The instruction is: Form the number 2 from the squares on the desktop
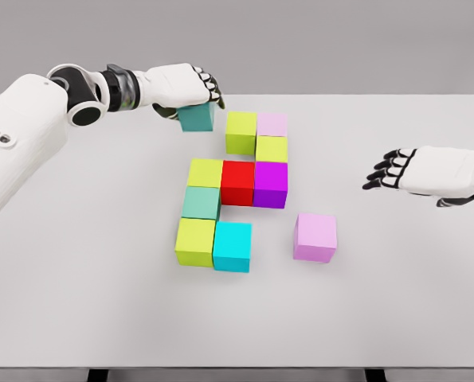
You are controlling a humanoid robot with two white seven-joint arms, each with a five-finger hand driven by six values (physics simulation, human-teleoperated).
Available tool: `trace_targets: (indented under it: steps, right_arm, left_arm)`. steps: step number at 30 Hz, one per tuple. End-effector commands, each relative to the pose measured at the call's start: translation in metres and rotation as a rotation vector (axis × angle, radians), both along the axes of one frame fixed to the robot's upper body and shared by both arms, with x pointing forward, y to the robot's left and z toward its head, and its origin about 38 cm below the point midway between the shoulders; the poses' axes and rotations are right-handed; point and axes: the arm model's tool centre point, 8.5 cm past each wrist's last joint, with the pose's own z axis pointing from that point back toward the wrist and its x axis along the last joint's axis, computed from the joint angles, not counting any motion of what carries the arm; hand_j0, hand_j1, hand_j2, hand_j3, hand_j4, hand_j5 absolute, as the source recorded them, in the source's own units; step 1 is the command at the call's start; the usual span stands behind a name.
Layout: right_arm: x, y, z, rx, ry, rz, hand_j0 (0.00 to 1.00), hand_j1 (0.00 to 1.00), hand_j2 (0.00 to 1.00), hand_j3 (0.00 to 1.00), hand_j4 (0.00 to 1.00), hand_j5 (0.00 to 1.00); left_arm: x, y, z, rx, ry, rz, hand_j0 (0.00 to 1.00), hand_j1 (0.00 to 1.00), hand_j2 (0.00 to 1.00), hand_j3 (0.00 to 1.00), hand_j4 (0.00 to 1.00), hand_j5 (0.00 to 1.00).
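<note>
No writing, brand or label shows on any cube or on the robot.

Nearest on the white table (77, 318), the front strip is bare along its whole width. Just beyond it sits the bottom row of the figure: a yellow-green cube (195, 241) with a cyan cube (232, 246) touching its right side. To the right, apart from the rest, a lone lilac cube (315, 236) stands with open surface all round it.

One step farther, a sea-green cube (201, 202) sits directly behind the yellow-green one. Behind that runs the middle row: a yellow cube (205, 172), a red cube (238, 182) and a purple cube (271, 184), side by side and touching.

At about that depth on the right, the right hand (428, 171) hovers over bare table, fingers spread and relaxed, holding nothing, well apart from the cubes.

Farther still, a second yellow cube (272, 148) sits behind the purple one, then a lime cube (241, 132) with a pale pink cube (272, 123) to its right.

Farthest, the left hand (187, 89) reaches in from the left with its fingers curled over a teal cube (197, 118), gripping it from above. That cube is just left of the lime one, with a narrow gap between them, close to the table's far edge. The wide left part of the table is open.
</note>
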Motion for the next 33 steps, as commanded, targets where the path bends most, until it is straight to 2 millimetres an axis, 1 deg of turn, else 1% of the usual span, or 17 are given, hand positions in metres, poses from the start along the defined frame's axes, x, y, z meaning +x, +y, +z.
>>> trace_targets:
  steps: [1, 3, 5, 7, 9, 12, 15, 17, 19, 20, 21, 22, 24, 25, 28, 30, 33]
  right_arm:
    - [-0.007, 0.005, -0.026, -0.044, 0.065, 0.025, 1.00, 1.00, 1.00, 1.00, 1.00, 1.00]
    - [-0.005, 0.013, -0.033, -0.079, 0.083, 0.054, 1.00, 1.00, 1.00, 1.00, 1.00, 1.00]
    - [-0.008, 0.019, -0.049, -0.136, 0.115, 0.086, 1.00, 1.00, 1.00, 1.00, 1.00, 1.00]
    - [-0.002, 0.016, -0.051, -0.137, 0.116, 0.071, 1.00, 1.00, 1.00, 1.00, 1.00, 1.00]
    - [0.003, 0.008, -0.059, -0.141, 0.136, 0.038, 1.00, 1.00, 1.00, 1.00, 1.00, 1.00]
    - [0.007, 0.015, -0.056, -0.159, 0.110, 0.057, 1.00, 1.00, 1.00, 1.00, 1.00, 1.00]
    - [0.007, 0.019, -0.055, -0.168, 0.109, 0.072, 1.00, 1.00, 1.00, 1.00, 1.00, 1.00]
    - [0.004, 0.024, -0.065, -0.190, 0.141, 0.099, 1.00, 1.00, 1.00, 1.00, 1.00, 1.00]
    - [0.005, 0.033, -0.063, -0.200, 0.138, 0.129, 1.00, 1.00, 1.00, 1.00, 1.00, 1.00]
    - [0.005, 0.037, -0.062, -0.207, 0.136, 0.143, 1.00, 1.00, 1.00, 1.00, 1.00, 1.00]
    - [0.004, 0.037, -0.063, -0.208, 0.139, 0.144, 1.00, 1.00, 1.00, 1.00, 1.00, 1.00]
    - [0.004, 0.038, -0.064, -0.208, 0.140, 0.146, 1.00, 1.00, 1.00, 1.00, 1.00, 1.00]
    - [0.004, 0.038, -0.065, -0.210, 0.142, 0.149, 1.00, 1.00, 1.00, 1.00, 1.00, 1.00]
    - [0.004, 0.038, -0.065, -0.210, 0.143, 0.149, 1.00, 1.00, 1.00, 1.00, 1.00, 1.00]
    - [0.004, 0.040, -0.065, -0.213, 0.142, 0.153, 1.00, 1.00, 1.00, 1.00, 1.00, 1.00]
    - [0.006, 0.040, -0.062, -0.211, 0.135, 0.154, 1.00, 1.00, 1.00, 1.00, 1.00, 1.00]
    - [0.001, 0.051, -0.054, -0.204, 0.114, 0.192, 1.00, 1.00, 1.00, 1.00, 1.00, 1.00]
  left_arm:
    - [0.000, 0.000, 0.001, -0.005, -0.001, 0.002, 1.00, 1.00, 1.00, 1.00, 1.00, 1.00]
    - [0.001, 0.000, 0.002, -0.005, -0.003, 0.002, 1.00, 1.00, 1.00, 1.00, 1.00, 1.00]
    - [0.000, -0.004, 0.001, -0.008, -0.002, -0.005, 1.00, 1.00, 1.00, 1.00, 1.00, 1.00]
    - [0.002, -0.004, -0.001, -0.008, 0.005, 0.003, 1.00, 1.00, 1.00, 1.00, 1.00, 1.00]
    - [0.003, -0.005, 0.001, -0.009, 0.005, 0.007, 1.00, 1.00, 1.00, 1.00, 1.00, 1.00]
    - [0.008, 0.000, 0.001, -0.006, 0.009, 0.029, 1.00, 1.00, 1.00, 1.00, 1.00, 1.00]
    - [0.012, 0.006, 0.009, -0.008, 0.001, 0.047, 1.00, 1.00, 1.00, 1.00, 1.00, 1.00]
    - [0.016, 0.019, 0.022, -0.013, -0.019, 0.069, 1.00, 1.00, 1.00, 1.00, 1.00, 1.00]
    - [0.017, 0.040, 0.028, -0.003, -0.033, 0.098, 1.00, 1.00, 1.00, 1.00, 1.00, 1.00]
    - [0.018, 0.054, 0.036, 0.003, -0.049, 0.119, 0.97, 0.97, 0.97, 0.97, 0.97, 0.97]
    - [0.018, 0.066, 0.039, 0.010, -0.055, 0.137, 0.87, 0.87, 0.87, 0.87, 0.87, 0.87]
    - [0.018, 0.079, 0.042, 0.016, -0.062, 0.157, 0.78, 0.78, 0.78, 0.78, 0.78, 0.78]
    - [0.014, 0.089, 0.048, 0.025, -0.077, 0.159, 0.78, 0.78, 0.78, 0.78, 0.78, 0.78]
    - [0.012, 0.099, 0.051, 0.035, -0.088, 0.165, 0.78, 0.78, 0.78, 0.78, 0.78, 0.78]
    - [0.005, 0.115, 0.053, 0.063, -0.098, 0.171, 0.80, 0.80, 0.80, 0.80, 0.80, 0.80]
    - [0.000, 0.121, 0.045, 0.096, -0.077, 0.175, 0.80, 0.80, 0.80, 0.80, 0.80, 0.80]
    - [-0.011, 0.124, 0.039, 0.135, -0.068, 0.153, 0.81, 0.81, 0.81, 0.81, 0.81, 0.81]
